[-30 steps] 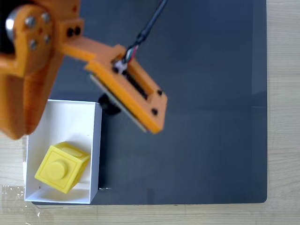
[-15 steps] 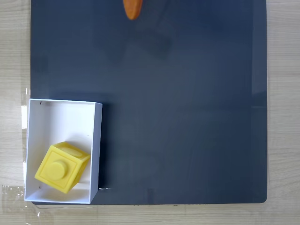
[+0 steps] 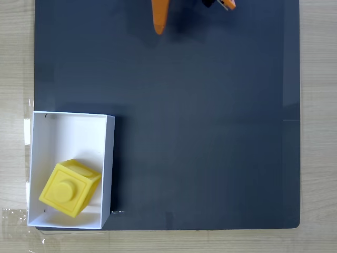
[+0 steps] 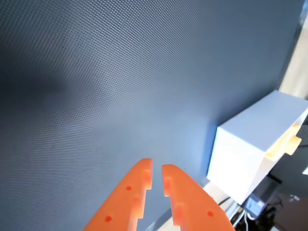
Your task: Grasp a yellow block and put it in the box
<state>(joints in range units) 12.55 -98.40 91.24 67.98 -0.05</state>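
Observation:
The yellow block (image 3: 68, 188), a cube with one round stud on top, lies turned at an angle in the lower half of the white box (image 3: 73, 129) at the bottom left of the fixed view. My orange gripper (image 3: 159, 26) pokes in from the top edge, far from the box and over bare mat. The wrist view shows the gripper (image 4: 156, 166) with its two orange fingers nearly touching and nothing between them. The box (image 4: 245, 154) stands there at the right, seen from outside, with a bit of the yellow block showing over its rim.
A dark grey mat (image 3: 210, 132) covers most of the light wooden table (image 3: 318, 132). Another orange part of the arm (image 3: 224, 4) shows at the top edge. The box sits at the mat's bottom left corner.
One second ago the arm hung over the box and the mat's upper left. It has since drawn back to the top edge. The block stays still in the box.

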